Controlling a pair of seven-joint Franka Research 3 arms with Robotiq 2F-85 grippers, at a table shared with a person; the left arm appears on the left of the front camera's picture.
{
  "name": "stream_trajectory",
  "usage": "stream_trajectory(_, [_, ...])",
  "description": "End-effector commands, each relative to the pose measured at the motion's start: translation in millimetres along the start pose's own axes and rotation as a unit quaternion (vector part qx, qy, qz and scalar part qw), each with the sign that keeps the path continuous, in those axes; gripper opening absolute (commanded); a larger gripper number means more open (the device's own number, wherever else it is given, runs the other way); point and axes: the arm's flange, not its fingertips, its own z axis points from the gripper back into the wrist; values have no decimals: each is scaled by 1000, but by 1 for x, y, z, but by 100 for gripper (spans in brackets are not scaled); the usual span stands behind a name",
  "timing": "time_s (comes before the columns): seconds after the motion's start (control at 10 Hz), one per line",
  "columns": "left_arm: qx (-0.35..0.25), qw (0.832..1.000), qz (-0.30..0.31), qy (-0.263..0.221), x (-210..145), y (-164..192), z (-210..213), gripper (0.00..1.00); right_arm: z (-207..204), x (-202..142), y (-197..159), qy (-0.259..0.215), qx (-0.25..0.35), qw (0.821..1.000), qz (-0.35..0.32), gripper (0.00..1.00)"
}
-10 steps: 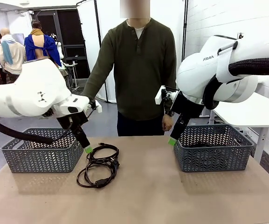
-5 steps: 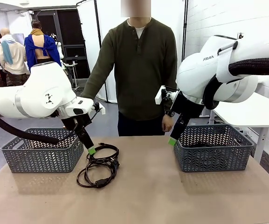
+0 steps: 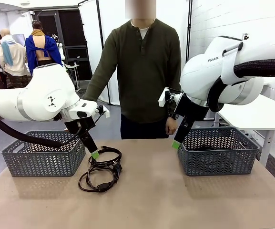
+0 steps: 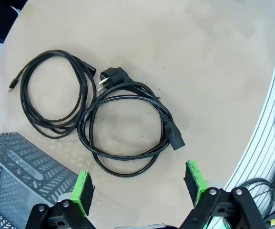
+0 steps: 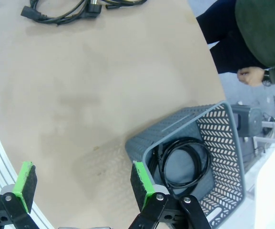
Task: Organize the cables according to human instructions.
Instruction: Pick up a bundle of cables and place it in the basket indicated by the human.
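Observation:
Two black coiled cables lie side by side on the brown table. The power cable [image 4: 127,129] [image 3: 99,177] has a round plug and a block connector. The thinner cable [image 4: 51,98] [image 3: 106,153] sits just beyond it. My left gripper [image 4: 139,186] [image 3: 95,154] hangs open above them, green pads spread wide with nothing between. My right gripper [image 5: 82,183] [image 3: 176,144] is open over the near corner of the right basket [image 3: 213,152], which holds another coiled cable [image 5: 185,162].
A grey mesh basket [image 3: 42,153] [image 4: 18,171] stands at the table's left, close to the cables. A person in a dark green top [image 3: 144,71] stands at the far edge, one hand [image 3: 170,125] hanging near my right gripper. Bare tabletop spreads in the middle and front.
My left arm has swung right and its gripper has come a little closer to the cables. The right arm and the person have stayed still.

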Motion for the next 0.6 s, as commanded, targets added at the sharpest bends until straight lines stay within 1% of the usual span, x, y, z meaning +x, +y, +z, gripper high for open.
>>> stream_trajectory(0.0, [7,998,58,19,8,-9,-10,100,-1,-1,-1,0,-5,1000,-1,100])
stream_trajectory(0.3, [6,992,124,33,23,-17,-27,100,-1,-1,-1,0,-5,1000,-1,100])
stream_trajectory(0.5, [-2,987,156,26,33,-22,-47,100,-1,-1,-1,0,-5,1000,-1,100])
